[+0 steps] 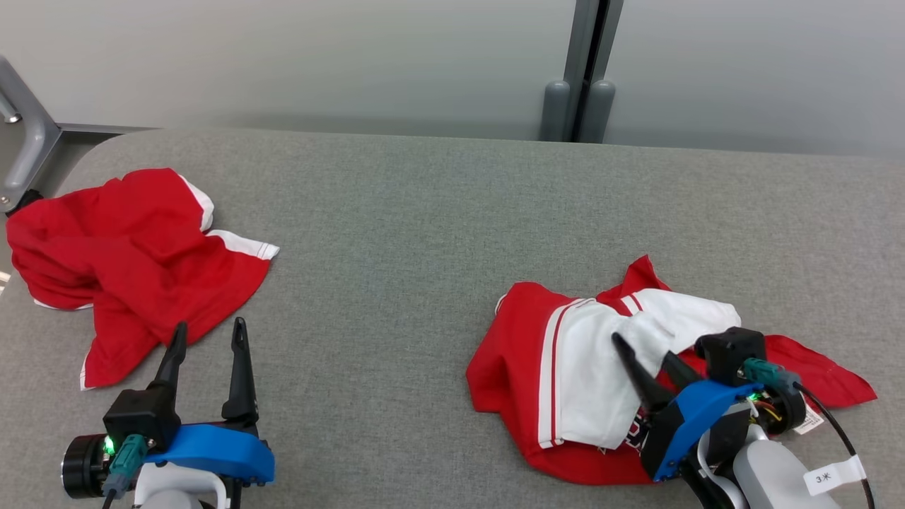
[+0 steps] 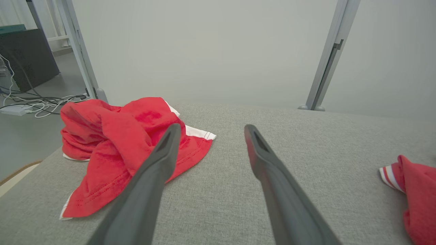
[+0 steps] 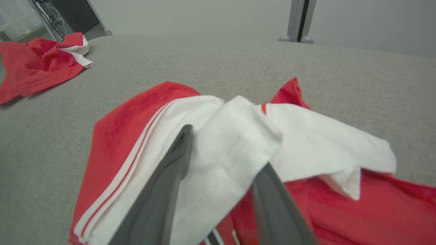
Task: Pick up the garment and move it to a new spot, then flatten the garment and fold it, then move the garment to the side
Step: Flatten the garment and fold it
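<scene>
Right wrist view: right gripper (image 3: 226,149) straddles a white fold of the red-and-white shirt (image 3: 119,136), near-right on the grey table (image 3: 238,58); can't tell if it's clamped. A thin bite might slip on the lift. Meanwhile the left gripper (image 1: 210,325) is wide open.

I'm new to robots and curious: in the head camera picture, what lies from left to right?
From the left: crumpled red garment → twin grey posts at the wall → red-and-white garment. The left gripper and right gripper overlap garments, so I skip them.
</scene>
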`<state>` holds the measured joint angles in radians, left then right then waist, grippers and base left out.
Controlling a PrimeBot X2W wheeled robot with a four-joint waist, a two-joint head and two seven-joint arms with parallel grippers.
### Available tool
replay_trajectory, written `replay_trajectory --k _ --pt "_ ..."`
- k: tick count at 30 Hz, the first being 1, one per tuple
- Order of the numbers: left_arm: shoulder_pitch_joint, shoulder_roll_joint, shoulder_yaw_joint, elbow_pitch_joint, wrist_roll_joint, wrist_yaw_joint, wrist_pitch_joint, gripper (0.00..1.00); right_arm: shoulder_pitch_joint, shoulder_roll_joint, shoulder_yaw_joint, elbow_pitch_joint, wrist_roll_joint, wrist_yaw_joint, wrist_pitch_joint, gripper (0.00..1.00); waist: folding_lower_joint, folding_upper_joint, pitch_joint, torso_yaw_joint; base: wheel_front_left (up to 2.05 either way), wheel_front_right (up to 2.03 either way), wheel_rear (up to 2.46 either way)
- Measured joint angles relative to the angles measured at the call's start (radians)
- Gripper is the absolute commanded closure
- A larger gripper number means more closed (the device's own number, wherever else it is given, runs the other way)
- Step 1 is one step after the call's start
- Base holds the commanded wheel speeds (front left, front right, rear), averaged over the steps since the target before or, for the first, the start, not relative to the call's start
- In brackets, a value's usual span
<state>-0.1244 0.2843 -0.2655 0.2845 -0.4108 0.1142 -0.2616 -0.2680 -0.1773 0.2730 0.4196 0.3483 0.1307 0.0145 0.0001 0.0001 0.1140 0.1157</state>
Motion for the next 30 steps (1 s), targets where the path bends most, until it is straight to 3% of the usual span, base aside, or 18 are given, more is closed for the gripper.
replay_trajectory --k 5,10,15,21,27,29,30 --pt "0.001 -0.003 0.003 0.004 0.006 -0.002 0.0 0.0 -0.027 0.0 0.035 -0.019 0.007 0.0 -0.069 1.0 -0.0001 0.0 -0.01 -0.004 0.0 0.0 0.0" --pt "-0.003 -0.003 0.004 0.009 0.007 -0.008 0.0 0.0 -0.091 0.053 0.116 -0.034 0.02 0.0 -0.104 1.0 -0.0001 0.0 -0.021 0.004 0.0 0.0 0.0" --pt "-0.002 0.0 0.004 0.015 0.007 -0.009 0.0 0.0 -0.14 0.115 0.364 -0.036 0.066 0.0 -0.104 1.0 -0.0001 0.0 -0.037 0.022 0.0 0.0 0.0" --pt "-0.001 0.002 -0.003 0.022 0.007 -0.009 0.0 0.0 -0.161 0.127 0.707 -0.071 0.195 0.0 -0.104 1.0 -0.0001 0.0 -0.051 0.053 0.0 0.0 0.0" --pt "-0.001 0.005 -0.006 0.025 0.006 -0.009 0.0 0.0 -0.18 0.128 0.927 -0.041 0.321 0.0 -0.093 1.0 -0.0002 0.0 -0.052 0.071 0.0 0.0 0.0" --pt "0.0 0.005 -0.006 0.026 0.006 -0.009 0.0 0.0 -0.185 0.128 0.943 -0.013 0.336 0.0 -0.106 0.0 -0.0001 0.0 -0.052 0.073 0.0 0.0 0.0" --pt "0.0 0.005 -0.006 0.025 0.005 -0.007 0.0 0.0 -0.195 0.128 0.945 0.002 0.341 0.0 -0.116 0.0 -0.0002 0.0 -0.053 0.071 0.0 0.0 0.0"
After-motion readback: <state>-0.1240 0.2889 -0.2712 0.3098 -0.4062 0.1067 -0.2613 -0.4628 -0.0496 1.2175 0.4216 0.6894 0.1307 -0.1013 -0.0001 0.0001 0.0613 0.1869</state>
